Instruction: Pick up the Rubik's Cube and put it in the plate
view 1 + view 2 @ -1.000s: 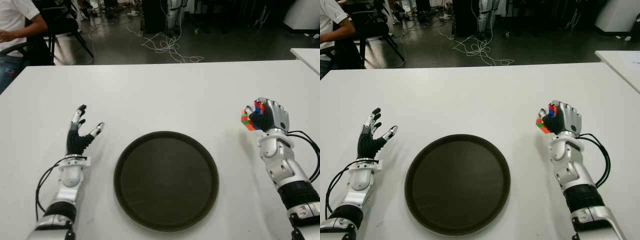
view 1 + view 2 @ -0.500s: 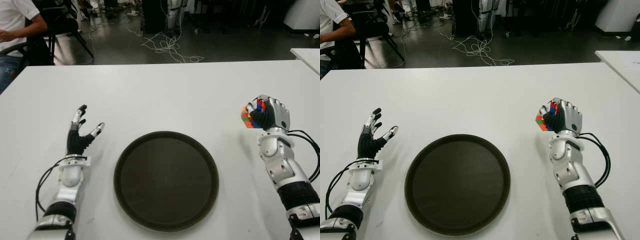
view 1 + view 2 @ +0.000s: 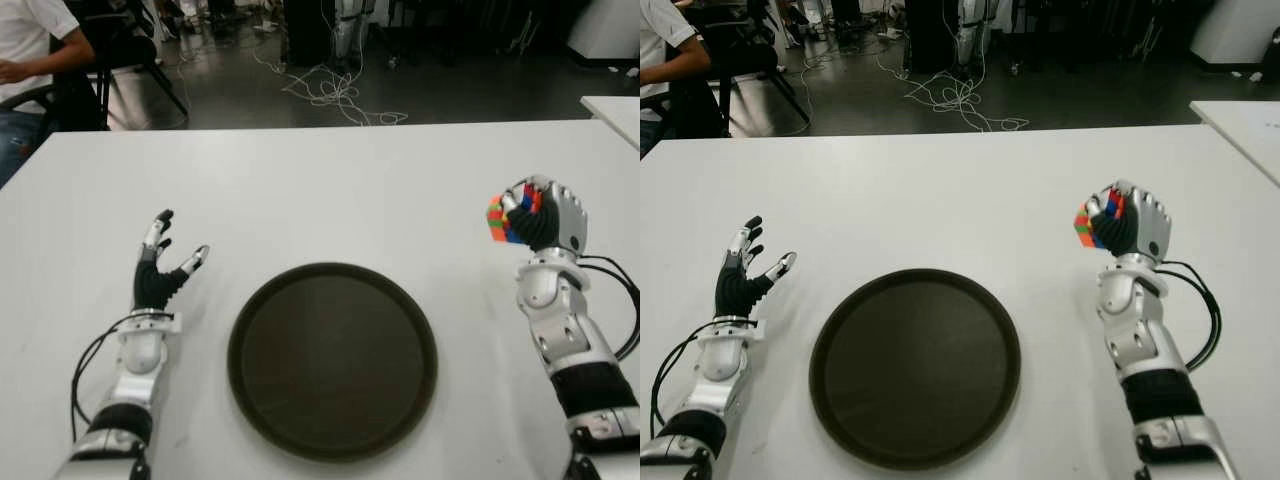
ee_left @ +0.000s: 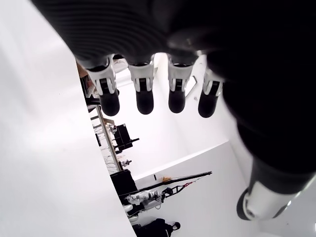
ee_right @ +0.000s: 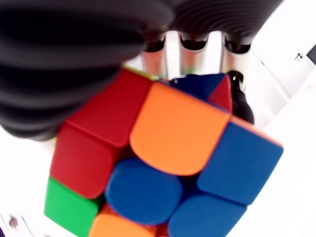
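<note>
Rubik's Cube (image 5: pixel 163 163) is filling my right wrist view, red, orange, blue and green tiles pressed against my palm, with my fingers (image 5: pixel 192 52) curling over its far edge. I am gripping it firmly in my right hand (image 3: pixel 540 215), which is holding it up clear of the white bench (image 3: pixel 330 190), well to the right of the plate (image 3: pixel 332 360). The cube is showing on the inner side of the fist, facing the middle of the bench.

The plate, dark and round, is sitting nearest me at the centre, with nothing in it. My left hand (image 3: pixel 160 265) is showing just beside the plate on its left, fingers spread and holding nothing; the left wrist view is confirming four fingertips (image 4: pixel 143 96) stretched out straight.

Beyond the bench edge, cables (image 3: pixel 335 95) are lying tangled on the dark floor, and a person (image 3: pixel 30 50) is sitting on a chair at the far left corner.
</note>
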Action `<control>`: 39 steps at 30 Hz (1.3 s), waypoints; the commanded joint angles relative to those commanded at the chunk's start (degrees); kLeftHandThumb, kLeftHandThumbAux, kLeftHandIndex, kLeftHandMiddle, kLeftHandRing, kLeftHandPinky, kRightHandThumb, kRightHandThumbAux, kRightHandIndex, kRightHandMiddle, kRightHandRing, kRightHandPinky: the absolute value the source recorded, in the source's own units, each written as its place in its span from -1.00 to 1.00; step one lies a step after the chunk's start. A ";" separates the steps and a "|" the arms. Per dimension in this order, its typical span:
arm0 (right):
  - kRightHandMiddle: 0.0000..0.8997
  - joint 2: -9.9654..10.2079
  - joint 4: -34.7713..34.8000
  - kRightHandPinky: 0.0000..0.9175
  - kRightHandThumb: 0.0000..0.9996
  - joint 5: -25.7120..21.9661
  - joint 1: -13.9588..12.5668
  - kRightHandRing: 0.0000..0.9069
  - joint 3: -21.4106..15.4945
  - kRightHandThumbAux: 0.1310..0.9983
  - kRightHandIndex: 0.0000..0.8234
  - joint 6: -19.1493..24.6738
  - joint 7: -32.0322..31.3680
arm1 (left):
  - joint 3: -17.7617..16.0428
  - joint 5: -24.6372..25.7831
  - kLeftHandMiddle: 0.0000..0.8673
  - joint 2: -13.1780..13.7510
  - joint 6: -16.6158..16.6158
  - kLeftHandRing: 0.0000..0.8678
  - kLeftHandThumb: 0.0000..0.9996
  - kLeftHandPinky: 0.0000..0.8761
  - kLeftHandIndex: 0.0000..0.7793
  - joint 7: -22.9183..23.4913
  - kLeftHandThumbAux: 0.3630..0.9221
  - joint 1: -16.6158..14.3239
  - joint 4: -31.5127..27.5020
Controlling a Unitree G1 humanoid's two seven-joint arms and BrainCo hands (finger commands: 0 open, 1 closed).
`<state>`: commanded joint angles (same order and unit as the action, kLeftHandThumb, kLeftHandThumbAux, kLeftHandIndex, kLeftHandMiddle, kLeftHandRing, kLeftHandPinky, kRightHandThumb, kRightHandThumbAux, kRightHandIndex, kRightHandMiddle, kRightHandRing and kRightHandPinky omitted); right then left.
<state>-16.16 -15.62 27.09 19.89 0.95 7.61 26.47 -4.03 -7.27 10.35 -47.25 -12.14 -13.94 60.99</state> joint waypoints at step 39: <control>0.84 13.52 16.71 0.78 0.43 -1.73 -0.81 0.83 7.81 0.34 0.07 -9.36 -4.12 | 0.03 -0.32 -0.84 -0.44 0.47 -0.91 -0.15 -1.00 -0.94 -0.37 0.19 -0.01 -0.07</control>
<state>-2.64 1.09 25.36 19.09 8.76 -1.75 22.36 -3.99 -7.59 9.91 -46.77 -12.51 -13.95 60.91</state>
